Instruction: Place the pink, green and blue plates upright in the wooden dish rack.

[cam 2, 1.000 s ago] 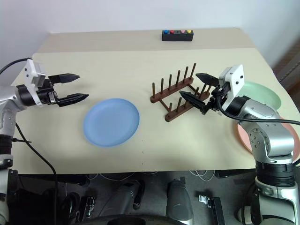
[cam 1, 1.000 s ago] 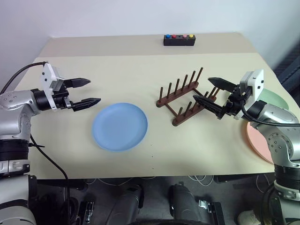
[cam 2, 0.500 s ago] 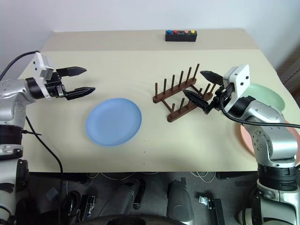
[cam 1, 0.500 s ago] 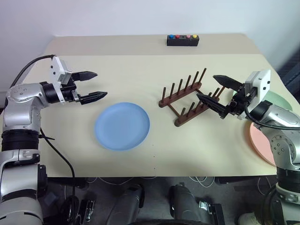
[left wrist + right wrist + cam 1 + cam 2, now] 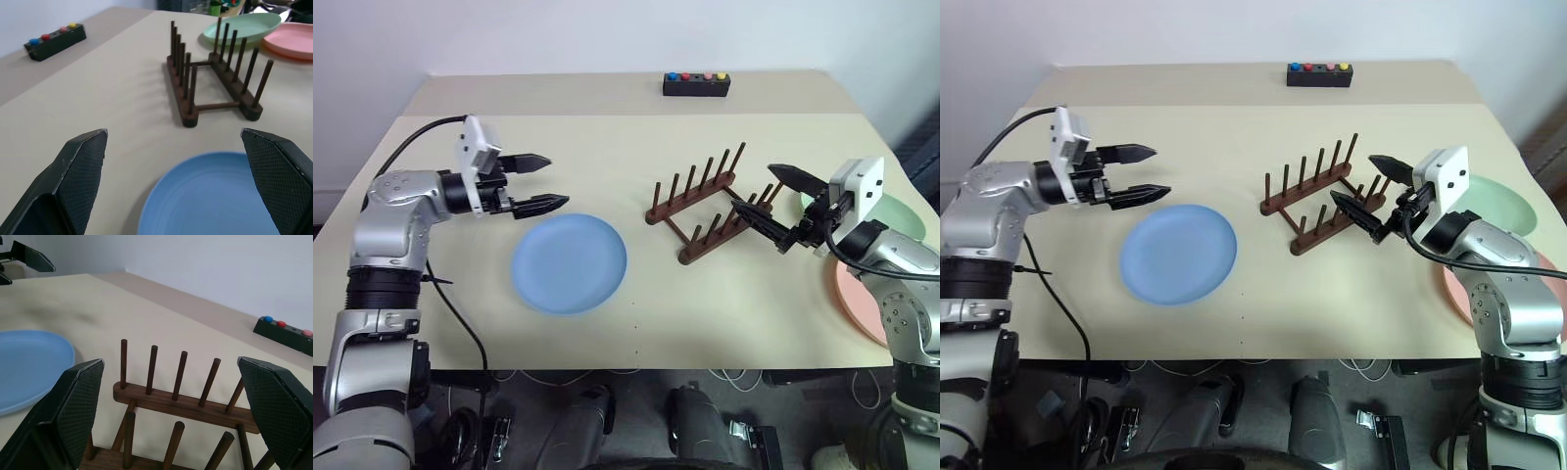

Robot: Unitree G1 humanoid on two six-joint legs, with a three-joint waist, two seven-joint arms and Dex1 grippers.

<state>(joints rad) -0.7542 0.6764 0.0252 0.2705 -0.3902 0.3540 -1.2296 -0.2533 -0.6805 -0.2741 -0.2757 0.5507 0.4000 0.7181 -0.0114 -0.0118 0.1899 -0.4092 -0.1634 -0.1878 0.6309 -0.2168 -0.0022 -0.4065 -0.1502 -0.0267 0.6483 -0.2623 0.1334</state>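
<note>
My left end effector [image 5: 543, 181] hangs spread apart beside the blue plate [image 5: 570, 262], ready to grip its rim. My right end effector [image 5: 773, 208], also apart and empty, waits beside the wooden dish rack [image 5: 703, 205].

The table [image 5: 607, 147] is showing a plain pale beige surface. The blue plate [image 5: 570, 263] is showing a uniform light blue, without pattern. At the right edge, the green plate [image 5: 1496, 204] is showing mint green and the pink plate [image 5: 1454, 286] is showing salmon pink. The wooden dish rack [image 5: 703, 208] is showing dark brown on both rails and all pegs. At the far edge, the box [image 5: 696, 85] is showing black, carrying buttons in blue, red, pink and yellow. The left gripper [image 5: 544, 182] and right gripper [image 5: 767, 199] are showing black fingers [image 5: 83, 169] with a fine cross-hatched texture on the inner pads, behind white housings and silver-grey arm shells. The wall behind is showing plain white.
</note>
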